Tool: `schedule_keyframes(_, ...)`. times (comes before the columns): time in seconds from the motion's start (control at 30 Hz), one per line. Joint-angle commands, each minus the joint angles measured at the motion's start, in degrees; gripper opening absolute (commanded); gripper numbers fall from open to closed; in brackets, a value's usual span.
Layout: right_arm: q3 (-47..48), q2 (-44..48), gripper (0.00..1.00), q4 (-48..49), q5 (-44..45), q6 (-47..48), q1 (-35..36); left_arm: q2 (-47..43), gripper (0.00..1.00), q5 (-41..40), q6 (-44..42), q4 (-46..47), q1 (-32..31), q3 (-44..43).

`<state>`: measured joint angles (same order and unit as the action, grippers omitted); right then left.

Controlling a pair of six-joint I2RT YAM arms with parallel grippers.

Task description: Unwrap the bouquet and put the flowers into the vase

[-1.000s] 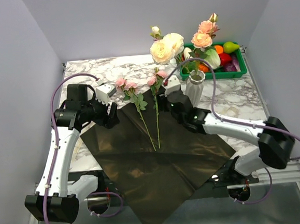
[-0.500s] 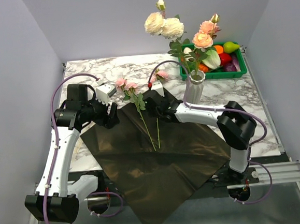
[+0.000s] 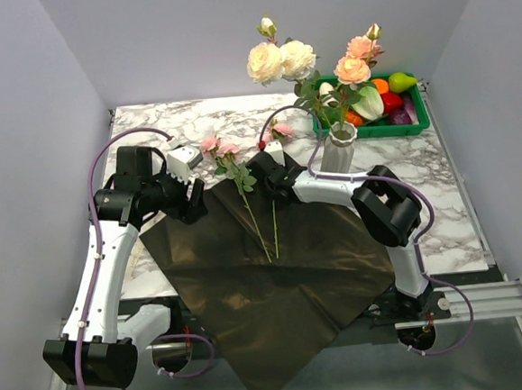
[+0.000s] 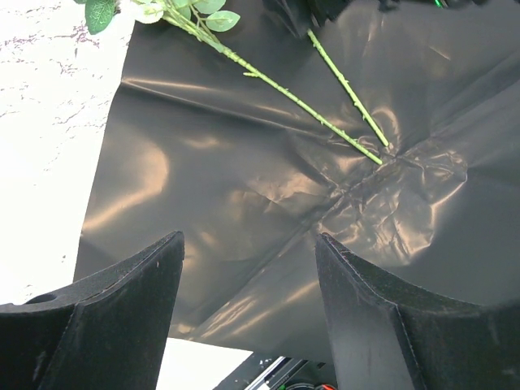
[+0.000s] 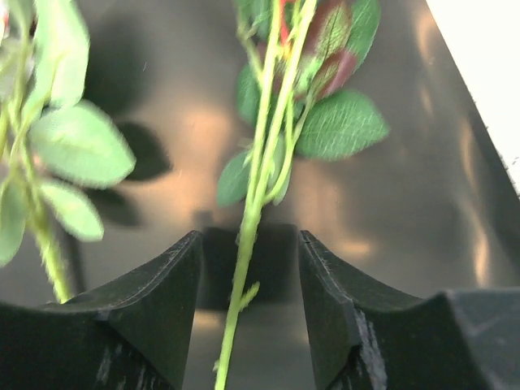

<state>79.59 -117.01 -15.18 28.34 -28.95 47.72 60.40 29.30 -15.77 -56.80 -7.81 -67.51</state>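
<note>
Two flowers (image 3: 255,215) lie on the flattened wrapping paper (image 3: 278,293) at frame centre; others stand in the vase (image 3: 337,148), upper right. Right gripper (image 5: 248,240) straddles one stem (image 5: 264,154), jaws spread and pinching nothing. Left gripper (image 4: 248,252) hangs over the paper's left edge, jaws spread wide. Risk: an off-centre closure may let the thin stem slip, or nip the glossy paper beneath and drag it.

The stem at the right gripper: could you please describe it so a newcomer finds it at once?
Two loose rose stems lie on the dark wrapping paper spread mid-table. It is the right-hand stem, running straight, its leafy upper part between the right gripper's open fingers; the left-hand stem slants untouched.
</note>
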Motion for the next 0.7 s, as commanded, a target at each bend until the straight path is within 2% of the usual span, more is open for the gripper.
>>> schedule_keyframes(0.0,3.8,-2.9,0.55,-1.3,-1.7,-0.8,-1.5,-0.8,0.75,0.0,-0.8,-0.8,0.4,-1.0)
schedule_keyframes(0.13,5.6,-4.5,0.42,-1.4,-2.8,-1.4,-1.8,-0.5,0.75,0.1,-0.7,-0.5,0.4,-0.8)
schedule_keyframes(0.47,6.4,-6.5,0.27,-2.4,-4.0,-2.4,-1.8,-0.8,0.75,0.1,-0.4,-0.9,0.4,-1.1)
schedule_keyframes(0.5,6.5,-6.5,0.24,-2.5,-4.2,-2.5,-1.8,-1.0,0.75,0.1,-0.4,-0.9,0.4,-1.2)
schedule_keyframes(0.63,6.4,-4.7,0.01,-2.8,-4.6,-2.4,-1.8,-1.3,0.75,0.1,-0.2,-1.6,0.4,-2.0)
schedule_keyframes(0.67,6.1,-2.9,0.01,-2.6,-4.6,-2.3,-1.8,-1.3,0.75,0.3,-0.1,-1.7,0.4,-2.1)
